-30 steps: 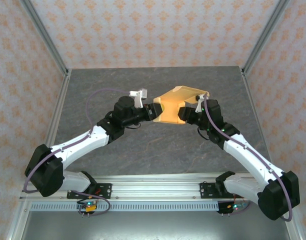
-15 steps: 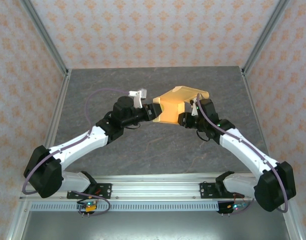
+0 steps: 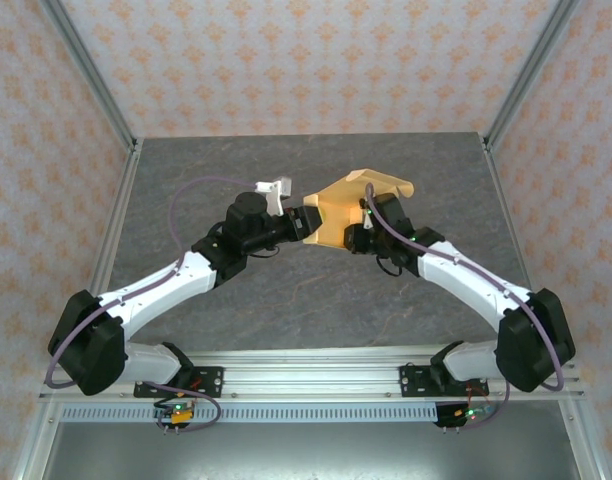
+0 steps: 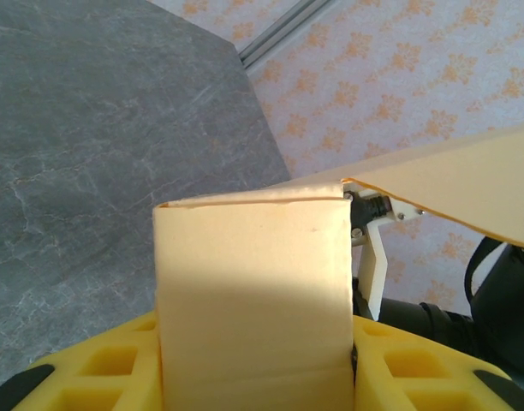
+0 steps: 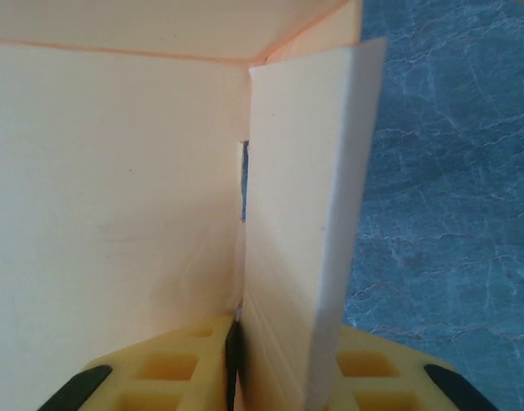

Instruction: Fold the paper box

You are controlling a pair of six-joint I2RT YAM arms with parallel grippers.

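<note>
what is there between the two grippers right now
The paper box bridges the gap between the left gripper and the right gripper, as the top view shows. Each wrist view shows one of its flaps between that gripper's fingers.

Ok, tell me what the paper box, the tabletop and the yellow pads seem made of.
Paper box: thin cardboard, matte orange-tan; clean fold creases, thin cut edges.
Tabletop: grey stone-look surface with pale veining; possibly laminate, cannot tell.
Yellow pads: moulded plastic or rubber, matte, with recessed square pockets.
</note>
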